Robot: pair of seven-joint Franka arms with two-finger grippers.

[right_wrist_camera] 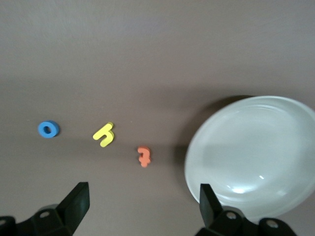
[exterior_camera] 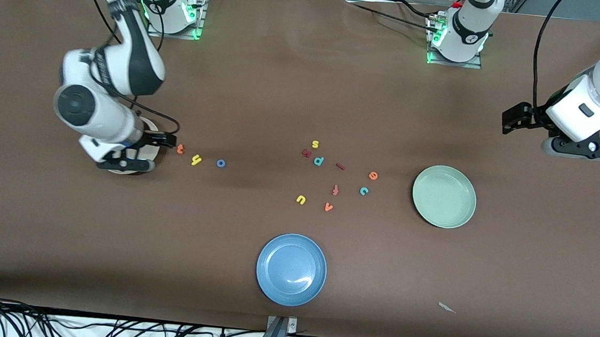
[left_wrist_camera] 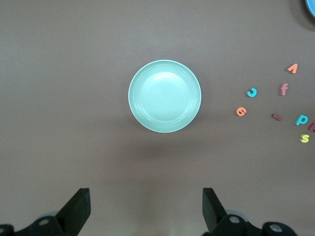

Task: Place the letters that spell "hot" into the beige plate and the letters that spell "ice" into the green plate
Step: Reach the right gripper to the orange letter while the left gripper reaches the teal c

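three "hot" letters, orange t [exterior_camera: 180, 149], yellow h [exterior_camera: 196, 160] and blue o [exterior_camera: 220, 163], lying in a row on the bare table just beside the beige plate [exterior_camera: 149, 125], none in it yet. first step apparently in hand: picking the t, closest to the plate. next move likely needs lowering onto that tiny flat foam piece and pinching near the table surface. right gripper [right_wrist_camera: 140, 209] over the beige plate's edge beside the t, jaws spread wide, holding and touching nothing. "ice" letters, dark-red i [exterior_camera: 340, 166], orange e [exterior_camera: 373, 176] and teal c [exterior_camera: 364, 190], near the green plate [exterior_camera: 444, 196], not in it. left gripper [left_wrist_camera: 146, 209] waiting in the air above the table by the green plate, jaws wide apart, empty.
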